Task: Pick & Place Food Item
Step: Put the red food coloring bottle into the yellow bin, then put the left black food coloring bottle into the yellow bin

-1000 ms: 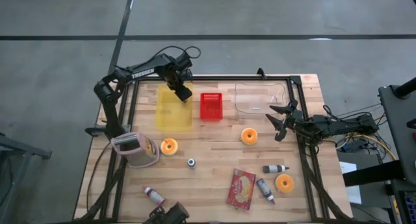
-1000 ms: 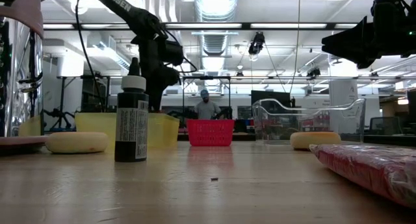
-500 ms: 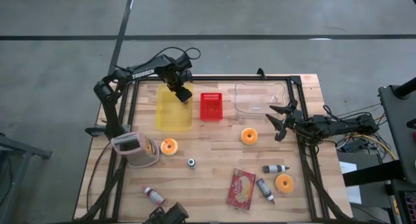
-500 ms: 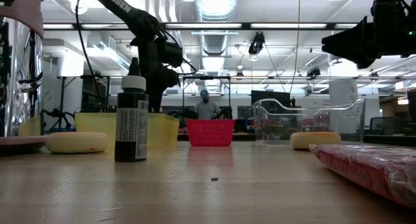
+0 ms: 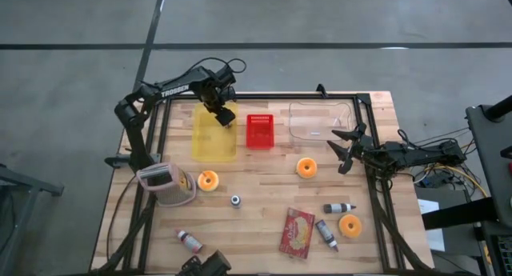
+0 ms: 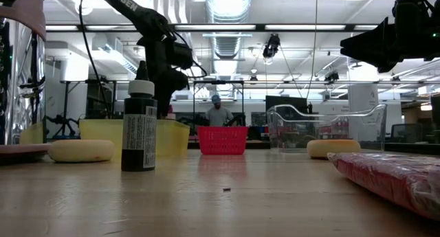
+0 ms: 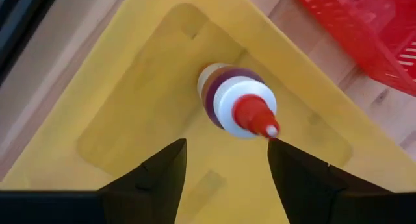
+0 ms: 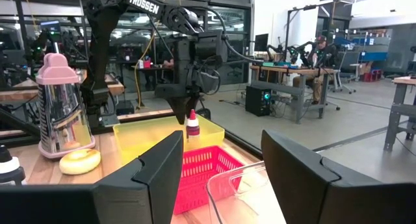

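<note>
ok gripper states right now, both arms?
Left gripper: open above the yellow bin, the red-capped bottle standing free between its fingers.
Right gripper: open, holding nothing, near the clear container.

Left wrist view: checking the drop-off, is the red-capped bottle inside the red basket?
No, the red-capped bottle stands in the yellow bin, beside the red basket.
</note>
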`<control>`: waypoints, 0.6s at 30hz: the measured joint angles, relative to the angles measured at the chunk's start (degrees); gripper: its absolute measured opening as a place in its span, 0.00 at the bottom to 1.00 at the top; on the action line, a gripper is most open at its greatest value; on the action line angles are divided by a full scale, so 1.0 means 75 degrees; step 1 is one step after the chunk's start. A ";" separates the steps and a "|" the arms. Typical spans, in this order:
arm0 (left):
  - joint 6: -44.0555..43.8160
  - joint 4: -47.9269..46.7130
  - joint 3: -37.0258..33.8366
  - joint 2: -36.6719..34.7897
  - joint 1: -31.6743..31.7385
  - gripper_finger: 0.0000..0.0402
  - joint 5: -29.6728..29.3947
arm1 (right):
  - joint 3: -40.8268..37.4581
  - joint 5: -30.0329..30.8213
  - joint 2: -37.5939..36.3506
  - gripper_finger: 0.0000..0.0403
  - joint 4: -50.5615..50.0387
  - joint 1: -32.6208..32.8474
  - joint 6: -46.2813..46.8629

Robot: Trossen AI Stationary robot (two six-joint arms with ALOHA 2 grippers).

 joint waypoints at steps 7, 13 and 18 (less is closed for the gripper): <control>-0.0109 -0.0128 0.0183 -0.0418 -0.0116 0.55 0.0002 | 0.0000 0.0000 0.0000 0.50 0.0002 -0.0002 0.0000; -0.0207 -0.0120 0.0193 -0.0888 -0.0420 0.55 -0.0013 | 0.0002 0.0003 0.0000 0.50 0.0000 -0.0003 0.0000; -0.0182 -0.0100 0.0191 -0.1232 -0.0892 0.55 -0.0212 | 0.0000 0.0000 -0.0001 0.50 0.0000 -0.0002 0.0000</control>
